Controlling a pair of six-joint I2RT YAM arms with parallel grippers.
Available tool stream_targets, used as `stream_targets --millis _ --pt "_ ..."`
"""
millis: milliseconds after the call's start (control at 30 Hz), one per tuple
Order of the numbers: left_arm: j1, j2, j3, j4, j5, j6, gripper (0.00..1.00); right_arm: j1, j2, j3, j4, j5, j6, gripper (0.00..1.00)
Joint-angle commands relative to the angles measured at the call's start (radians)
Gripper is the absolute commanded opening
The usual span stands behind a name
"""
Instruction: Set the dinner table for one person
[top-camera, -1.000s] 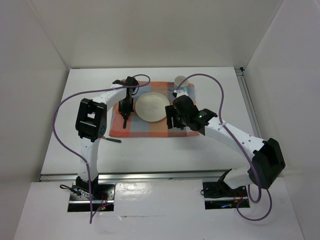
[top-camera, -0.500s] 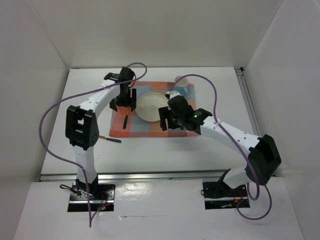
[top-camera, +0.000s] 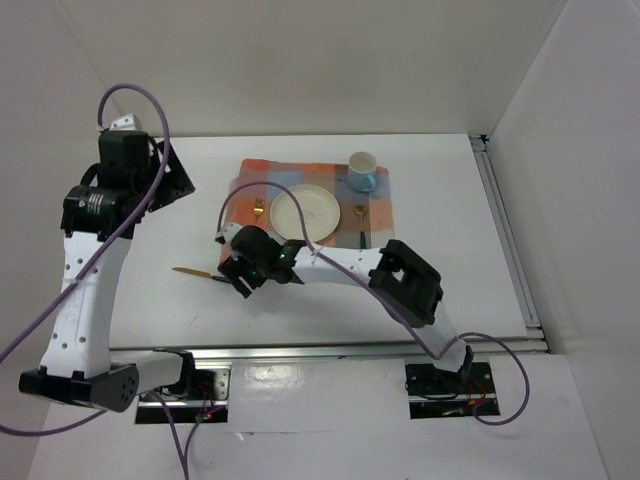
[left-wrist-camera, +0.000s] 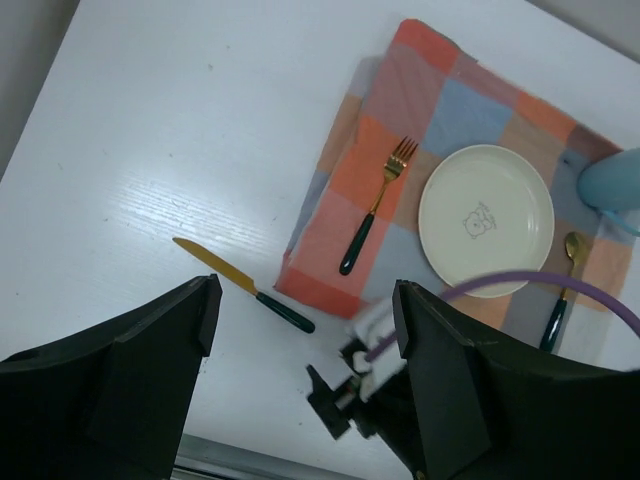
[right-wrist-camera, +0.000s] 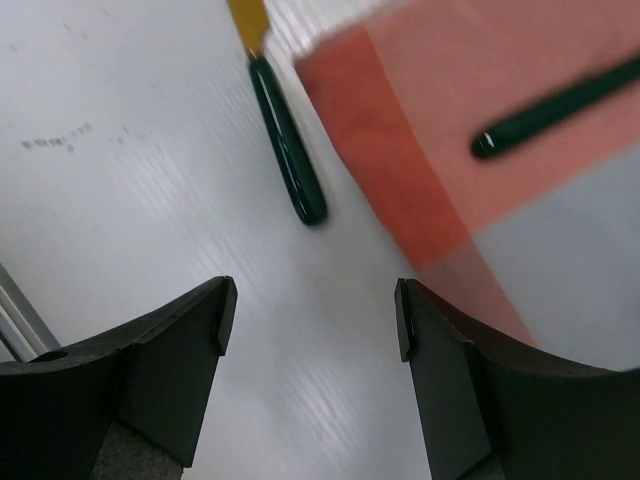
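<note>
The white dinner table (top-camera: 440, 285) carries a checked cloth (top-camera: 320, 195) with a cream plate (top-camera: 305, 213) on it. A gold fork (top-camera: 258, 211) lies left of the plate, a gold spoon (top-camera: 360, 223) right of it, and a blue cup (top-camera: 362, 171) sits at the cloth's far right corner. A gold knife with a dark handle (top-camera: 197, 273) lies on bare table left of the cloth's near corner. My right gripper (top-camera: 237, 273) hovers open just right of the knife handle (right-wrist-camera: 288, 150), holding nothing. My left gripper (left-wrist-camera: 305, 295) is raised high at the left, open and empty.
A metal rail (top-camera: 300, 351) runs along the table's near edge. White walls enclose the table on three sides. The right arm (top-camera: 350, 265) stretches low across the table's front, and its purple cable (left-wrist-camera: 520, 283) loops over the plate.
My left gripper opened, left the fork on the cloth and rose up to the far left. The right arm swung from right of the plate across to the knife.
</note>
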Motion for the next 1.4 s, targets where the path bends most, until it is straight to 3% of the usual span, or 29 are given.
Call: stream_targets --millis 0,267,567,933,1100,1200,1367 --pt "0.014 0.001 -0.027 0.005 0.014 -0.003 0.87 0.007 0.082 0.144 0.06 -0.035 -0.078 0.76" --pt "0.025 -0.018 -0.077 0.017 0.046 -0.003 0.87 0.027 0.284 0.409 -0.026 -0.076 -0.078 0.73" --pt "0.034 -0.018 -0.12 0.026 0.056 -0.003 0.87 0.047 0.363 0.468 -0.051 -0.076 -0.069 0.63" --pt "0.034 -0.018 -0.121 0.026 0.065 0.006 0.87 0.106 0.326 0.356 -0.051 0.013 -0.069 0.42" --pt "0.034 -0.018 -0.111 0.026 0.074 0.006 0.87 0.115 0.28 0.318 -0.051 0.022 -0.023 0.0" --pt "0.034 -0.018 -0.102 0.026 0.085 0.006 0.87 0.115 0.167 0.214 -0.018 0.004 -0.013 0.0" --pt "0.034 0.001 -0.068 0.026 0.096 0.006 0.87 0.115 -0.146 -0.16 0.063 0.032 0.028 0.0"
